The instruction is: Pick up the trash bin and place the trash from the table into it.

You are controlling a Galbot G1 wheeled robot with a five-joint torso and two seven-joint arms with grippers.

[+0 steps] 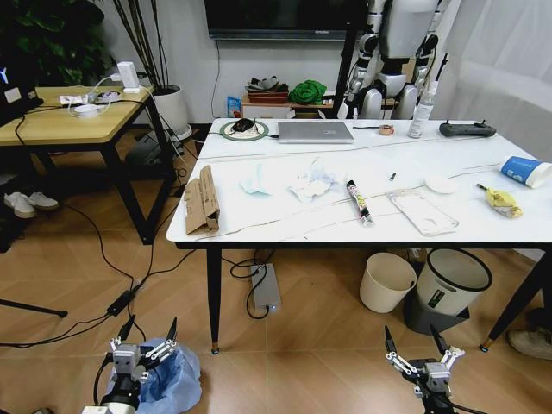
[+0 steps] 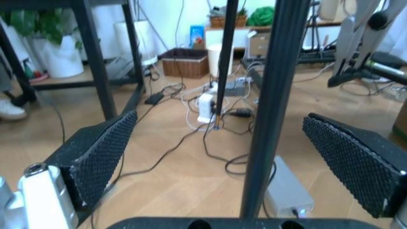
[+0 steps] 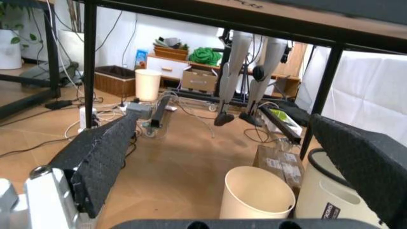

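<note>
The table (image 1: pixel 285 220) with its white marble-look top carries the trash: a brown cardboard piece (image 1: pixel 203 203), white tissues (image 1: pixel 309 184), a black tube (image 1: pixel 358 202), a clear plastic tray (image 1: pixel 423 211), a yellow wrapper (image 1: pixel 502 201) and a blue paper cup (image 1: pixel 524 171). On the floor at the lower left sits the trash bin (image 1: pixel 177 379) with its baggy light-blue liner. My left gripper (image 1: pixel 150 332) hovers open right beside it, its pads (image 2: pixel 102 152) holding nothing. Low at the right, my right gripper (image 1: pixel 411 338) also stands open and empty, pads (image 3: pixel 105 152) spread.
A cream bucket (image 1: pixel 385 280) and a black-rimmed basket (image 1: pixel 452 280) stand under the table's right end. A table leg (image 1: pixel 212 297) rises ahead of the left gripper. Cables and a power brick (image 1: pixel 266 287) lie on the floor. A wooden desk (image 1: pixel 69 116) stands left.
</note>
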